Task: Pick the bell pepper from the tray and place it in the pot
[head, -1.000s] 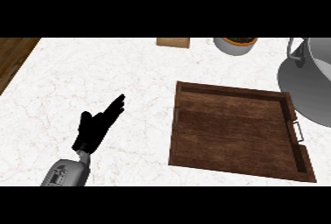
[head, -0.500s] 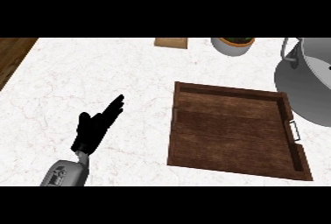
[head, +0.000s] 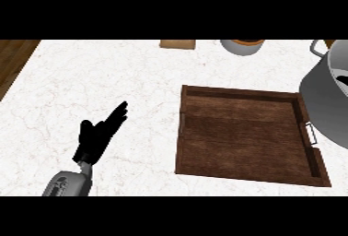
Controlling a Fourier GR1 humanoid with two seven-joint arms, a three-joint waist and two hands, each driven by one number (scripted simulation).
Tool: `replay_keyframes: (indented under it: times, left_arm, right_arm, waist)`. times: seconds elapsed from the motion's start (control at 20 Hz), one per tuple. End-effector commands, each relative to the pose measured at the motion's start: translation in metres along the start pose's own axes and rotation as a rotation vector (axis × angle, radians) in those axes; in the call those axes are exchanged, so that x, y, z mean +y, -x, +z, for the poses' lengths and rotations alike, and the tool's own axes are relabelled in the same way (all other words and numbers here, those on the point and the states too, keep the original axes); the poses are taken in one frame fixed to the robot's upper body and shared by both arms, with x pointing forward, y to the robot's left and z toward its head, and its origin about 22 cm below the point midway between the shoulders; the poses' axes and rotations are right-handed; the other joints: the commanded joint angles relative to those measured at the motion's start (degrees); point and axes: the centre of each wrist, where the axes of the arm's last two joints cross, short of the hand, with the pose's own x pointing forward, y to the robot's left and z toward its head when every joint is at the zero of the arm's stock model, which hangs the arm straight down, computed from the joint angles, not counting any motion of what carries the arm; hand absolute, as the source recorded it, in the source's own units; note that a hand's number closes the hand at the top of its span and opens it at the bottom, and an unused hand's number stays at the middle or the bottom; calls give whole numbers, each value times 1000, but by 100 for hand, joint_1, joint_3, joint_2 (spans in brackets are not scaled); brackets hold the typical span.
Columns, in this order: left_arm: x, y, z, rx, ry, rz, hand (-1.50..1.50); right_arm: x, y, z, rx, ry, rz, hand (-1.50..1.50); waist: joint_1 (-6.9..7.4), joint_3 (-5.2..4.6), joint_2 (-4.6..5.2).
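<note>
A kitchen, it seems: a white marble bench carries a wooden tray, a big steel pot, and what may be a small bowl.

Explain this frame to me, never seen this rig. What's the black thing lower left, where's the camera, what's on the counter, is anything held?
The camera sits at the robot's head, looking steeply down at a white marble counter. The black shape is the robot's left hand on a grey forearm, fingers straight, resting open and holding nothing. The right hand is only just in view.

A brown wooden tray lies in the middle right; nothing shows in it, so no bell pepper is visible there. A large grey pot is cut off at the right edge, touching or overlapping the tray's side; a bit of the black right hand shows inside it. At the top edge sit a small cup-like container and a tan block.
</note>
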Motion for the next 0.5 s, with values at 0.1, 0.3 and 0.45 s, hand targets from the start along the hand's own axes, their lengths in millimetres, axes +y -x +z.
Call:
replay_keyframes:
  times: [0.1,0.3,0.45]
  left_arm:
    - [-6,3,0,-18,2,-3,0]
    - [5,8,5,-18,11,8,0]
    - [-4,2,2,-15,8,10,0]
  right_arm:
    - [-33,0,12,-20,276,-269,-150]
    - [-47,22,35,-32,364,-349,-150]
    - [-76,30,57,-80,379,-401,-150]
  waist:
    - [2,41,59]
    - [50,55,100]
    - [-30,64,83]
